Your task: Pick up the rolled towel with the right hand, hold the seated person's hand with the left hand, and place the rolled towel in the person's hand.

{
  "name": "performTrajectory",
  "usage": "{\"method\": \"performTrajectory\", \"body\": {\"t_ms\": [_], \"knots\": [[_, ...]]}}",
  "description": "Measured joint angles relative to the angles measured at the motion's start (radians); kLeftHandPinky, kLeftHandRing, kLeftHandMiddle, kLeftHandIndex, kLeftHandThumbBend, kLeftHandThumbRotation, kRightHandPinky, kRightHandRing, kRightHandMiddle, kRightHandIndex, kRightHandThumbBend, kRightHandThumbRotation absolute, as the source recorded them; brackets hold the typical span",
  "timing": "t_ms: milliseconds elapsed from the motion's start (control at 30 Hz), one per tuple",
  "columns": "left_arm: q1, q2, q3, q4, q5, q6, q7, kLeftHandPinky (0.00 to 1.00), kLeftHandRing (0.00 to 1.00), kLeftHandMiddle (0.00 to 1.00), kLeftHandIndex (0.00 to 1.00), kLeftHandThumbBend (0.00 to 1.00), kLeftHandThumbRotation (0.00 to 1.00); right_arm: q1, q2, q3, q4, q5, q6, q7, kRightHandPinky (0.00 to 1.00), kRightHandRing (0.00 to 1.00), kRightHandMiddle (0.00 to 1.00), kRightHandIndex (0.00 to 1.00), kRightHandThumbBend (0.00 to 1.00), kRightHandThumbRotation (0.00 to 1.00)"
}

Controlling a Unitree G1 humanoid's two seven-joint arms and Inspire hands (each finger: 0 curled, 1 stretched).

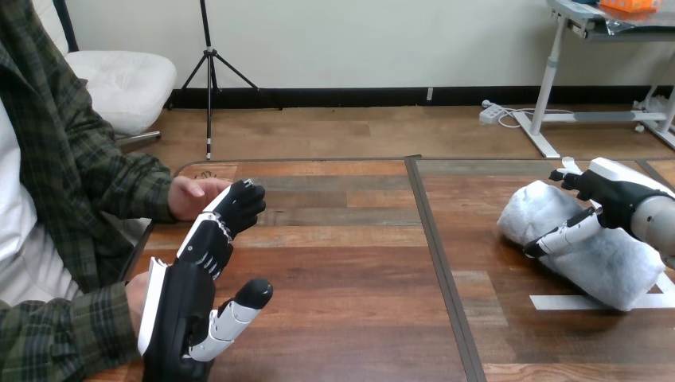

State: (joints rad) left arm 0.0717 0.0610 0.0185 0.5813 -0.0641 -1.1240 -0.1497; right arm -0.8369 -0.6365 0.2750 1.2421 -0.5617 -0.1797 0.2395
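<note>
Wood-grain counter [342, 270] carries a rolled towel [585, 259], white and lying on its side at the far right, partly over strips of white tape [561, 302] stuck to the surface. The right robot hand [617, 195] reaches in from the right edge and is open around the rolled towel where it lies: its fingers reach over the roll's far top side while its thumb lies along the near face, not yet gripping the cloth. The roll rests on the counter. Across a dark seam [438, 263] that runs near to far through the boards, the left robot hand [179, 306] stretches away from the near left corner, its back turned left, its thumb held out to the right above the wood, its fingers [231, 215] extended with only the tips bent. The backs of those fingers meet the person's hand at the far left [191, 197], which lies at the counter's left edge; they do not close round it. A second person's hand at the near left [135, 293] sits just beside the back of the left robot hand. The rolled towel and the person's hands are well apart.
</note>
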Motion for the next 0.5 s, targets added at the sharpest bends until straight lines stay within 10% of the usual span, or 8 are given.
{"method": "performTrajectory", "body": {"t_ms": [500], "knots": [[0.006,-0.001,-0.001,-0.01,-0.004,0.002,-0.002,0.83,0.83,0.83,0.83,1.0,0.73,-0.011,0.01,0.041,0.067,-0.029,0.007,-0.063,0.81,0.91,0.94,0.96,0.98,0.38]]}}
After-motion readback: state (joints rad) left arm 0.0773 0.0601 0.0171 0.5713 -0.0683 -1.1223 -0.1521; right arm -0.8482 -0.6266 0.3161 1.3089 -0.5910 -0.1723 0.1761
